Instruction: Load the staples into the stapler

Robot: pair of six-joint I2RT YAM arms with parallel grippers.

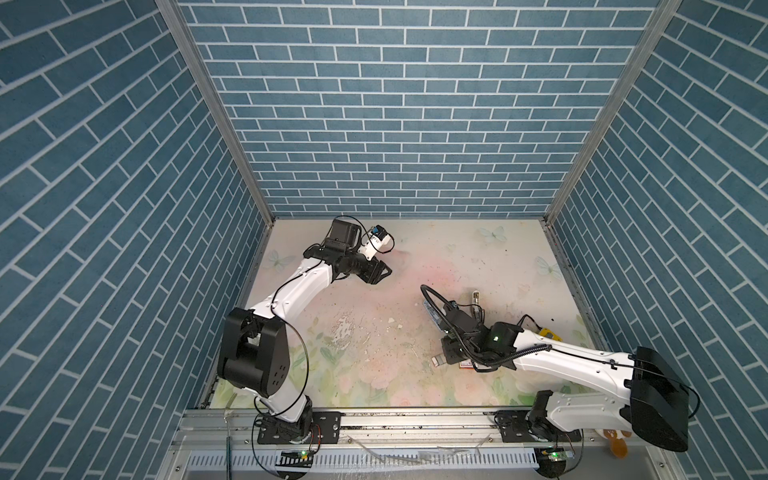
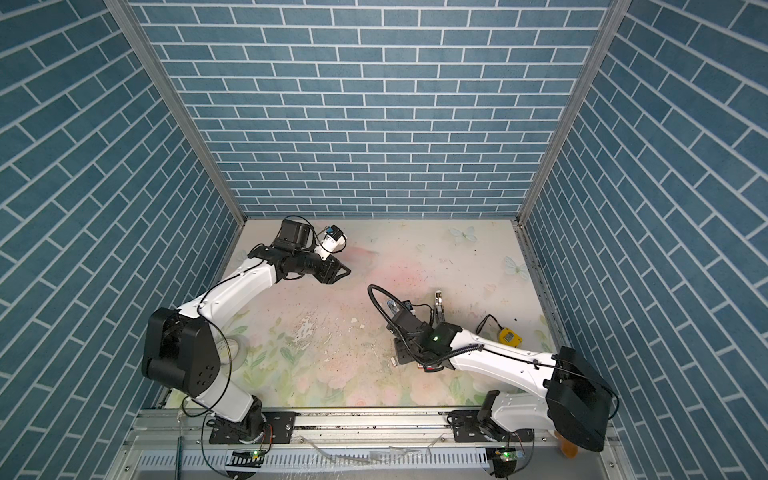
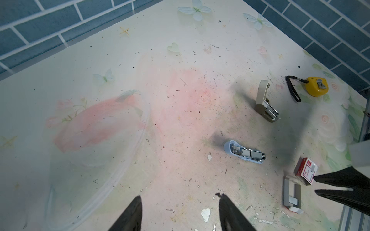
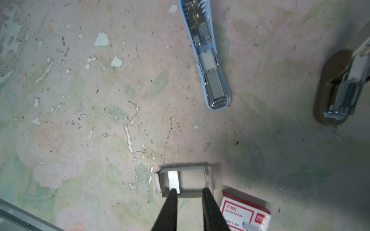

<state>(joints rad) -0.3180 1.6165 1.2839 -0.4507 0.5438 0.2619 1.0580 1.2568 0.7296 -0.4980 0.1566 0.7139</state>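
The right end effector (image 4: pixel 189 191) stood narrowly open over the pale tray (image 4: pixel 186 167), one fingertip (image 4: pixel 172 197) at the staples (image 4: pixel 173 181), gripping nothing. Beyond lay the opened blue stapler (image 4: pixel 210 66). Farthest back, the left end effector (image 3: pixel 180 215) hung half open, empty.

White links (image 1: pixel 303 284), black joints (image 1: pixel 253 357), looped cables (image 1: pixel 430 290), tapered black fingers (image 4: pixel 170 210)

Left gripper (image 3: pixel 180 198) hung aloft, jaws half parted, right gripper (image 4: pixel 189 190) pointed downward, low, jaws narrowly apart
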